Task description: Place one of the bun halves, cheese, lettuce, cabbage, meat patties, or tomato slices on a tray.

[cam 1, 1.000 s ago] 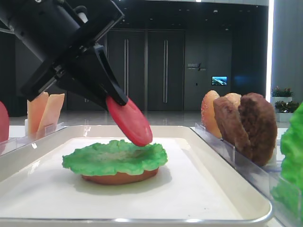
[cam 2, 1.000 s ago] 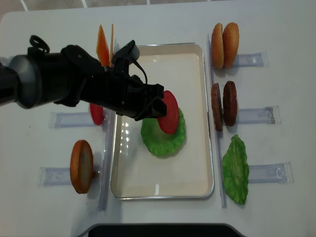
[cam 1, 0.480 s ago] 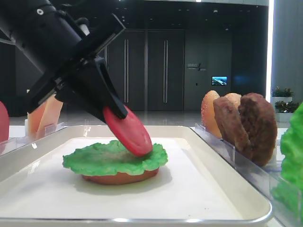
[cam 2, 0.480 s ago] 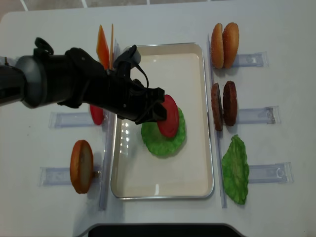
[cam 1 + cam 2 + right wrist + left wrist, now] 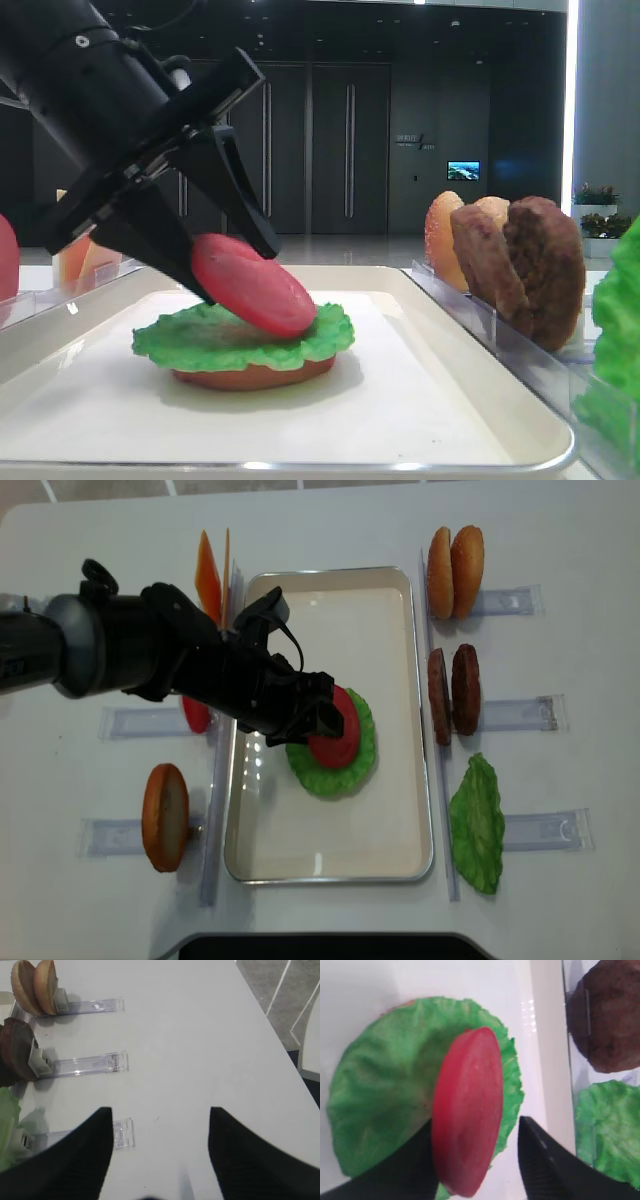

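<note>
A pinkish-red tomato slice (image 5: 255,285) (image 5: 467,1115) (image 5: 335,728) lies tilted on a green lettuce leaf (image 5: 240,335) (image 5: 380,1105). The leaf covers a bun half (image 5: 250,377) in the cream tray (image 5: 450,400) (image 5: 390,820). My left gripper (image 5: 235,265) (image 5: 475,1125) (image 5: 318,715) stands open around the slice. One finger still touches the slice's edge, and the other finger (image 5: 540,1160) is apart from it. My right gripper (image 5: 160,1110) is open over bare table with nothing between its fingers.
Clear holders flank the tray. On the right stand two bun halves (image 5: 455,572), two meat patties (image 5: 452,690) and a lettuce leaf (image 5: 478,825). On the left are cheese slices (image 5: 212,572), another tomato slice (image 5: 196,712) and a bun half (image 5: 165,817).
My left gripper came down with the tomato slice onto the lettuce and its jaws spread apart. The slice now leans flatter on the leaf.
</note>
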